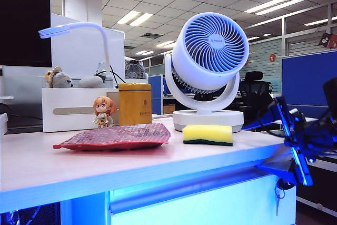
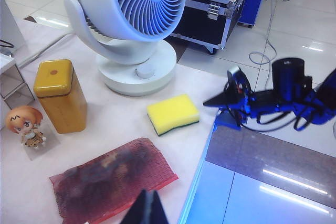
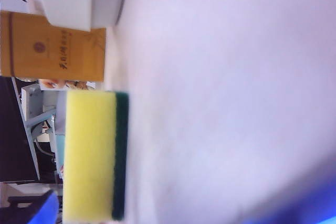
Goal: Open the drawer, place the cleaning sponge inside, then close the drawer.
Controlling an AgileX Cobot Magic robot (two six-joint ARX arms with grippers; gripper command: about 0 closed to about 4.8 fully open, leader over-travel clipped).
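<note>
Looking at the exterior view, you see the cleaning sponge (image 1: 207, 135) lying flat on the table (image 1: 105, 167), yellow foam up and green layer down, right of centre in the frame, just in front of the white fan (image 1: 209, 61) and to the right of the red mesh pouch (image 1: 113, 137). Your right gripper (image 1: 284, 130) sits at the right edge of the frame beside the table's corner, its blue fingers spread fully apart and holding nothing, apart from the sponge. Below the tabletop the drawer (image 1: 200, 204) is closed, its bar handle (image 1: 184, 191) running along the blue-lit front, with keys (image 1: 278, 196) hanging at the lower right. Your left gripper (image 2: 145, 209) shows only as dark tips at the bottom of the left wrist view, above the pouch; they look closed together and empty.
</note>
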